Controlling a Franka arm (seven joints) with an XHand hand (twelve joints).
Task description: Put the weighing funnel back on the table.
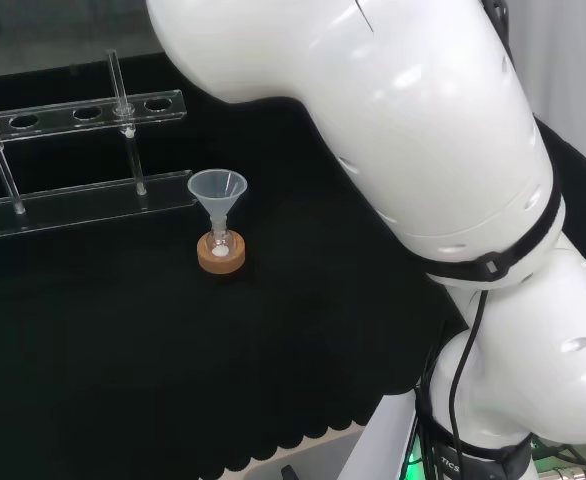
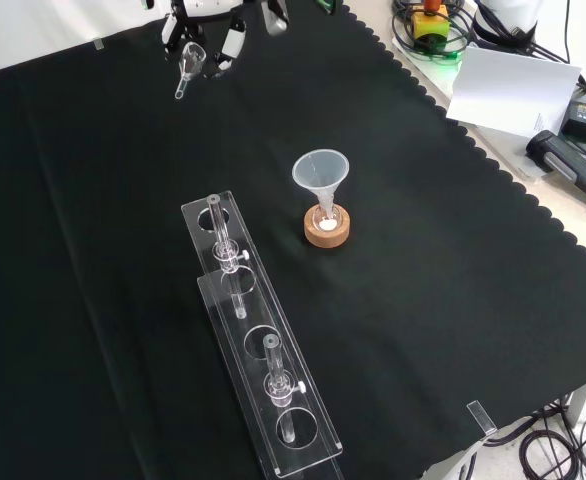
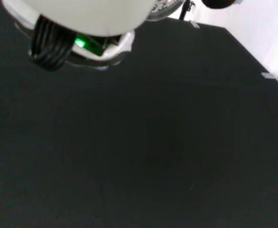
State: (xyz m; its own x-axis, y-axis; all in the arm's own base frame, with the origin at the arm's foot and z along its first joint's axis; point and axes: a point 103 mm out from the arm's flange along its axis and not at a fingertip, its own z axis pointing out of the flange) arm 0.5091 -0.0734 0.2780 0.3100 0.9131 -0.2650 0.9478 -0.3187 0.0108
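In the front view the black and white hand (image 2: 211, 30) hangs at the top edge, above the far part of the black cloth. Its fingers (image 2: 231, 45) are curled round the weighing funnel (image 2: 187, 62), a small clear scoop. The scoop's short stem slants down toward the cloth, and the piece is off the cloth. In the wrist view a blurred white part of the hand (image 3: 82, 14) shows over bare black cloth (image 3: 153, 142).
The big funnel (image 2: 320, 172) stands mouth up in a small flask on a cork ring (image 2: 328, 231) mid-cloth, also in the head view (image 1: 217, 190). A clear tube rack (image 2: 258, 335) lies in front of it. The arm's white links (image 1: 423, 150) fill the head view's right.
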